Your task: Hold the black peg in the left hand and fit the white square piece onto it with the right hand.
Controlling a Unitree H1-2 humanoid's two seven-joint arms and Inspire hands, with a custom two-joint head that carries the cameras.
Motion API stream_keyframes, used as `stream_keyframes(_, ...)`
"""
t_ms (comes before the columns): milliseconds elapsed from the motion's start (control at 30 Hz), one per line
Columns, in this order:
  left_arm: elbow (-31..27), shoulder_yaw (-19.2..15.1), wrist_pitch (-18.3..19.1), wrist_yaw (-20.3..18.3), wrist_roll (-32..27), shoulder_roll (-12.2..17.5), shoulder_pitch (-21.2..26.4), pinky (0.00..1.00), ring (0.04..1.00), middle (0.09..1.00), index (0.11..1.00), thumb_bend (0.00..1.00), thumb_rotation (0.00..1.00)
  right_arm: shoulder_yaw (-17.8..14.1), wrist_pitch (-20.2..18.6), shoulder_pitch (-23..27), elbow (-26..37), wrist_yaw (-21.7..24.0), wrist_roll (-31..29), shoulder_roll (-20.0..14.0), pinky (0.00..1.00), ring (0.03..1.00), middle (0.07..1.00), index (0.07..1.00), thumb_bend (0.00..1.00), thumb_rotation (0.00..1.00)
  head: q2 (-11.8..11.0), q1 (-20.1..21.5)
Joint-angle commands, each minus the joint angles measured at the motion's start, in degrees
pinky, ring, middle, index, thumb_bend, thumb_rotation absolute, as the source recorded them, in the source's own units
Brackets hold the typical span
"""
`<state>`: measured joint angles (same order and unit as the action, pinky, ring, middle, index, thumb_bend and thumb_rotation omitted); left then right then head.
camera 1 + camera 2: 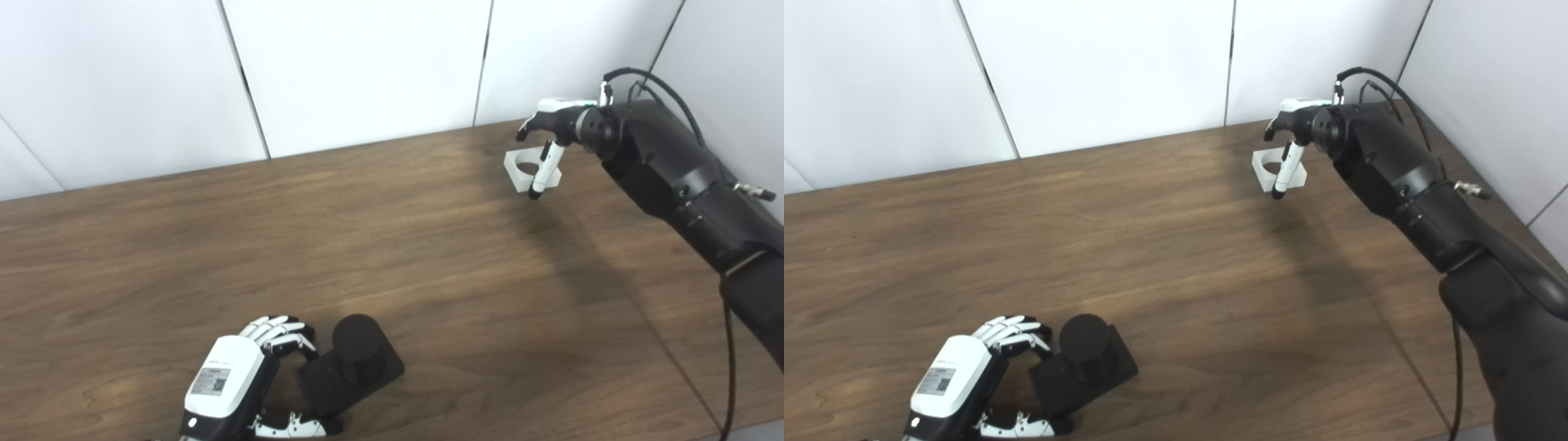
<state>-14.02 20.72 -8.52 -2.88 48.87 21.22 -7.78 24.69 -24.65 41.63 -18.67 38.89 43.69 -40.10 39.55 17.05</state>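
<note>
The black peg point(356, 349), a short cylinder on a square black base, rests on the table at the near left. My left hand point(236, 383) is at the base's left end, with curled fingers point(278, 334) on its far edge and the thumb on its near corner. The white square piece point(525, 166), with a round hole, lies at the far right of the table. My right hand point(554, 122) hovers over it, open. The thumb hangs down in front of the piece and the fingers are behind it.
The wooden table point(429, 275) ends at white wall panels point(367, 67) along the back and at a side wall on the right. My right forearm point(686, 184) stretches over the table's right edge.
</note>
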Motion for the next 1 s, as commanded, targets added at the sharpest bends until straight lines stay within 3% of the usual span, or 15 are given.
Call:
stream_keyframes(0,1.6,0.3,2.7,-3.7,2.4,1.2,-2.1,0.85,0.827,0.761,0.489,0.51,0.05,-0.7,0.9,3.4,0.3,-2.0,1.2,-0.9,1.0,1.0,1.0,0.869,1.0,0.22,0.0,0.0)
stream_keyframes(967,0.2,0.2,3.6,-5.2,2.3,1.2,-2.2,0.85,0.823,0.758,0.489,0.51,0.05,0.4,1.5,2.2,-0.9,-1.9,3.8,-0.3,1.0,1.0,1.0,0.846,0.96,0.22,0.5,-0.1)
